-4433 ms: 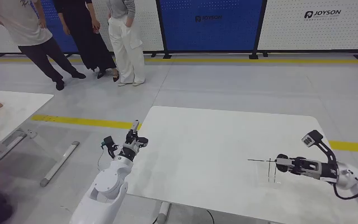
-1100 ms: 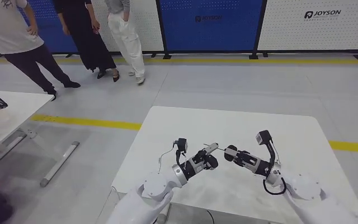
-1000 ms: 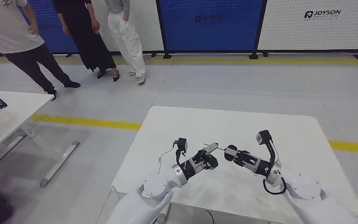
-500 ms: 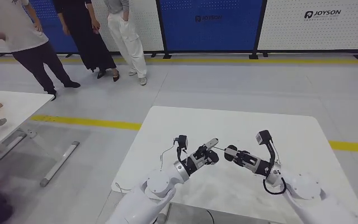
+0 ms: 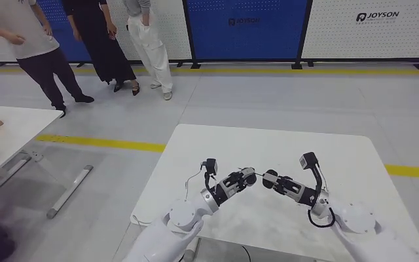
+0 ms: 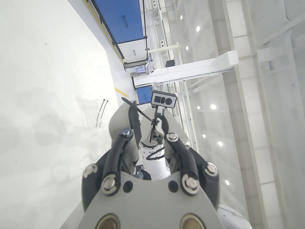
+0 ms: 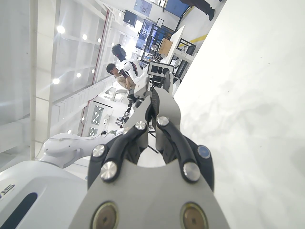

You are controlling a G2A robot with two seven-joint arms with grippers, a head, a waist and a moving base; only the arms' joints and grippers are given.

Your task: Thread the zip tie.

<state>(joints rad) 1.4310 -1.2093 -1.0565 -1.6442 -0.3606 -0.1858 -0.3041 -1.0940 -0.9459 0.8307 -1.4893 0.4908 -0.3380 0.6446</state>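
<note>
Above the white counter [image 5: 275, 141], the robot's left gripper [image 5: 249, 175] stood partly spread, its fingers on either side of the black zip tie [image 6: 140, 113]. The right gripper [image 5: 268, 177], pinched narrow, held that zip tie in mid-air, nearly tip to tip with the left.

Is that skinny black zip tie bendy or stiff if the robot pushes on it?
Probably springy: the zip tie juts straight from the right tool without drooping. Likely very light, being so thin. It may bend if pushed endways.
</note>
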